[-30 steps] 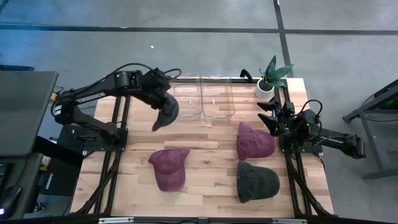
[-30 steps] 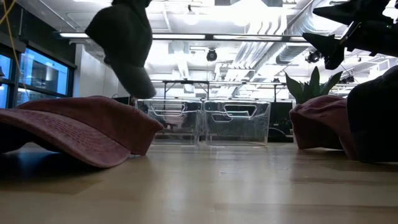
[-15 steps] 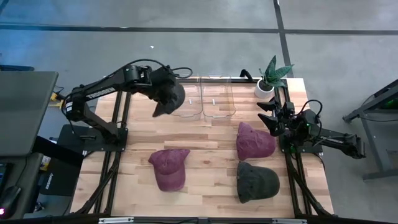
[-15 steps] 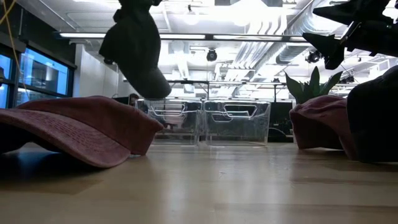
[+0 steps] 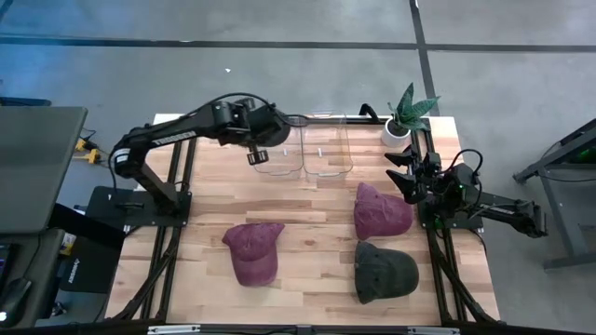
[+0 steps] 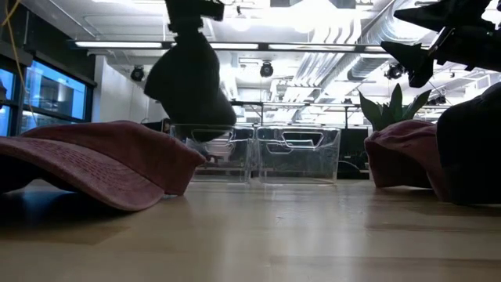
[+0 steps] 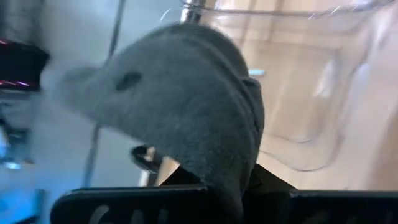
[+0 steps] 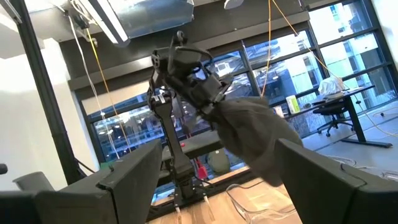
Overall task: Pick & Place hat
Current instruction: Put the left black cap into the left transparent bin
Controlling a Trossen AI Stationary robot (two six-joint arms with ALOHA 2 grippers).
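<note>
A dark grey hat [image 6: 190, 84] hangs from my left gripper [image 5: 259, 149] above the left clear bin [image 5: 279, 149] at the table's far edge. In the high view the wrist hides most of the hat. The left wrist view shows its grey crown [image 7: 186, 106] in front of the bin's wall. My right gripper [image 5: 398, 173] waits open in the air at the table's right side, beside a maroon hat [image 5: 380, 210]. Another maroon hat [image 5: 253, 249] and a dark hat [image 5: 382, 270] lie flat on the table. My left gripper is shut on the grey hat, pinching the cloth at the crown's edge [image 7: 225, 177] between its two fingers. The fingers come from above, pointing down. The hat hangs below them, lifted clear of the table, its brim end [image 6: 215, 117] lowest.
A second clear bin [image 5: 326, 149] stands right of the first. A potted plant [image 5: 405, 116] sits at the far right corner. Bare wood lies between the bins and the hats, and along the near edge.
My left gripper has carried the grey hat toward the table's far edge and to the right, from over the bare wood left of the bins to above the left bin. The hat stays hanging from the shut fingers. My right arm has kept still.
</note>
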